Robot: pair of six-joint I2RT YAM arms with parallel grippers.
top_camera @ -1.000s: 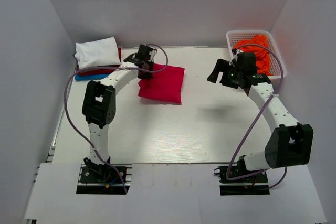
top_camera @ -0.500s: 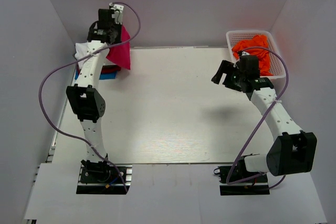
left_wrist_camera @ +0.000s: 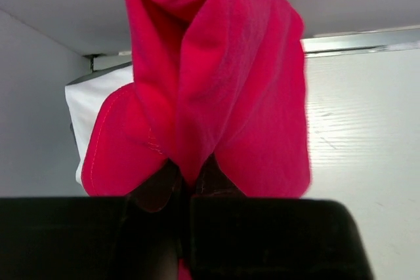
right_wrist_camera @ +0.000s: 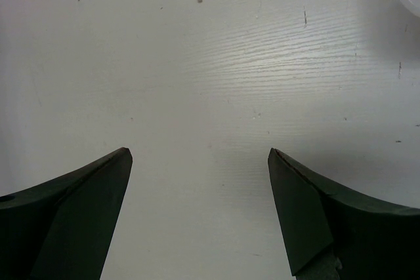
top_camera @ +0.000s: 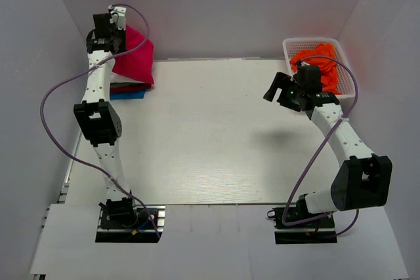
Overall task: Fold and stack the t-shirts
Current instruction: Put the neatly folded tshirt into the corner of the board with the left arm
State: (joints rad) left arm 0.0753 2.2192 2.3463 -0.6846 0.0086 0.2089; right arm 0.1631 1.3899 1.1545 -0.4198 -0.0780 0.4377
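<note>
While a white basket (top_camera: 312, 40) at the far right corner of the table (top_camera: 210, 149) holds a loose heap of orange t-shirts (top_camera: 326, 57) rising to its rim, the left gripper (left_wrist_camera: 190, 178) hangs raised above the table's far left corner. Its jaws are pinched almost together on a crimson-red t-shirt (top_camera: 134, 57). The folded cloth is caught at one edge between the dark fingers and hangs from them in a thick bundle, a stitched hem showing in the left wrist view.

Beneath it, at that same far left corner, lies a stack of folded shirts. A white t-shirt (left_wrist_camera: 92, 103) shows behind the crimson cloth in the wrist view. From above, a dark red t-shirt (top_camera: 131, 86) lies on a blue t-shirt (top_camera: 128, 95), their edges peeping out under the hanging bundle. Whether the hanging shirt touches the stack cannot be told.

The right gripper (top_camera: 281, 91) is poised over the table's right side, near the basket but apart from it. Its jaws are spread wide and hold nothing. The right wrist view shows only white tabletop between its two dark fingers (right_wrist_camera: 79, 208).
</note>
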